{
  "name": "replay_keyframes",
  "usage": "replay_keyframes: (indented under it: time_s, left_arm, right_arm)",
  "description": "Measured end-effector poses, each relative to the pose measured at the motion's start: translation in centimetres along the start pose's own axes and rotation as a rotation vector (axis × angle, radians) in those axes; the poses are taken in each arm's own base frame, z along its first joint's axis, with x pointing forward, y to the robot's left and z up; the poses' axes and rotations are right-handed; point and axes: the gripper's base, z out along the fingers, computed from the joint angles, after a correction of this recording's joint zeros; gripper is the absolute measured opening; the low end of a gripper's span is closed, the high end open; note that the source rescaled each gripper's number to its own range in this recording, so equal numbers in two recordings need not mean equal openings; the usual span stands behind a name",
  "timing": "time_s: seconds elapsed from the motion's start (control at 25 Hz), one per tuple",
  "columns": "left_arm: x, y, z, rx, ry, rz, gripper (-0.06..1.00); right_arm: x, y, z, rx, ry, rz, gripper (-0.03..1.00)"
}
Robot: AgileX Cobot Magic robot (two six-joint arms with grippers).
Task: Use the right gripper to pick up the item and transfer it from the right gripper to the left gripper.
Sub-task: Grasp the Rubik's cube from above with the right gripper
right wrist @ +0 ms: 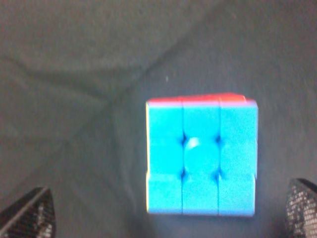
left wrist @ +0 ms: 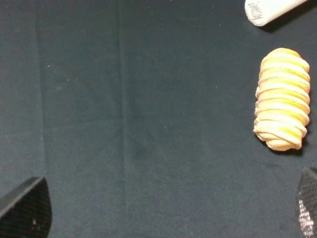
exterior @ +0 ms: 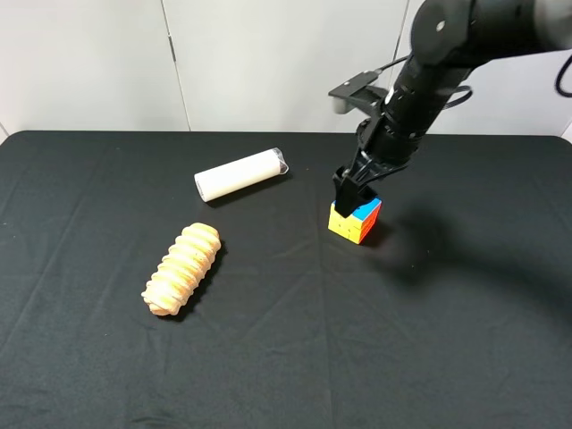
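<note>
Black worktop (exterior: 89, 357), nothing lifted off it. The right tool (exterior: 354, 197) hangs spread wide and empty just over the cube (exterior: 355, 223), which sits right of centre. The left tool (left wrist: 166, 206) gapes empty too. Grasp, lift and handover all remain.

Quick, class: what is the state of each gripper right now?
Left gripper: open, holding nothing.
Right gripper: open over the puzzle cube, not gripping it.

A bulky black arm (exterior: 456, 45) is seen at upper right, fitted with a grey-edged bracket (exterior: 353, 89) and black cables (exterior: 563, 76). Cross-hatched fingertips (right wrist: 29, 218) are carried by the right gripper (exterior: 355, 194).
</note>
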Motion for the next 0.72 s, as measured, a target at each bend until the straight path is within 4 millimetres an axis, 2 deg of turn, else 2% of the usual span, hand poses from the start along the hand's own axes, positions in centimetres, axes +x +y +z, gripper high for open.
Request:
replay_keyframes:
  time_s: [0.44, 0.72]
  left_arm:
    - [0.0, 0.0, 0.0, 0.0, 0.0, 0.0, 0.95]
    - [0.0, 0.0, 0.0, 0.0, 0.0, 0.0, 0.95]
  right_arm:
    - [0.3, -0.9, 3.0, 0.053, 0.046, -0.03, 1.0]
    - [0.1, -1.3, 4.2, 0.07, 0.032, -0.037, 1.0]
